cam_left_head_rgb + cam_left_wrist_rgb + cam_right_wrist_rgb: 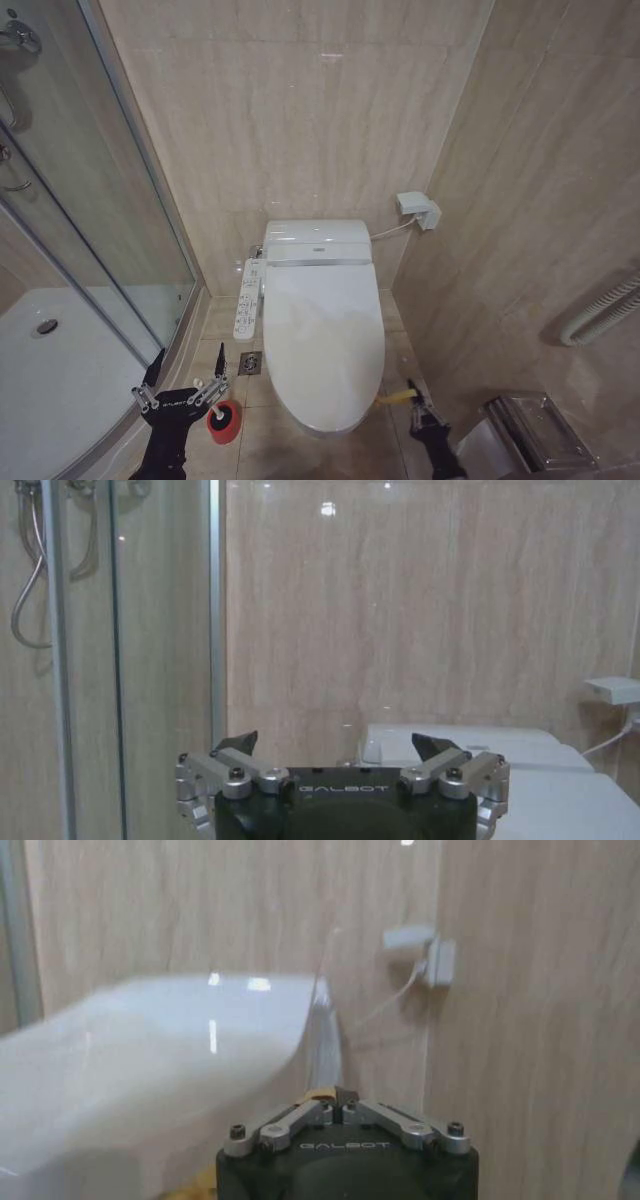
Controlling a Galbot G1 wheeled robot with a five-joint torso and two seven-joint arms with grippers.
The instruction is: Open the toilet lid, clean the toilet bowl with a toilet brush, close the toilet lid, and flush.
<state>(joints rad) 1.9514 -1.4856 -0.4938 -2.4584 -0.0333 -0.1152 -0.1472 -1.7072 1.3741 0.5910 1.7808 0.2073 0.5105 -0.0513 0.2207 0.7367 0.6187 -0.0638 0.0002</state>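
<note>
The toilet lid [325,340] lies flat and closed, glossy white, and hides the toilet bowl. Its yellow ribbon tag [394,398] sticks out at the front right edge. My right gripper [416,400] is shut on that tag; the right wrist view shows its fingertips [340,1099] pinched together with yellow between them, beside the lid [170,1042]. My left gripper [188,374] hangs open at the lower left, just above the red holder cup [224,422], from which the toilet brush's thin white handle [207,404] rises. In the left wrist view the left gripper [335,744] holds nothing.
A white button panel [248,298] runs along the toilet's left side. A glass shower enclosure [90,250] stands to the left, a floor drain [250,363] near the holder, a steel bin [535,430] at the lower right, and a wall socket [418,209] behind.
</note>
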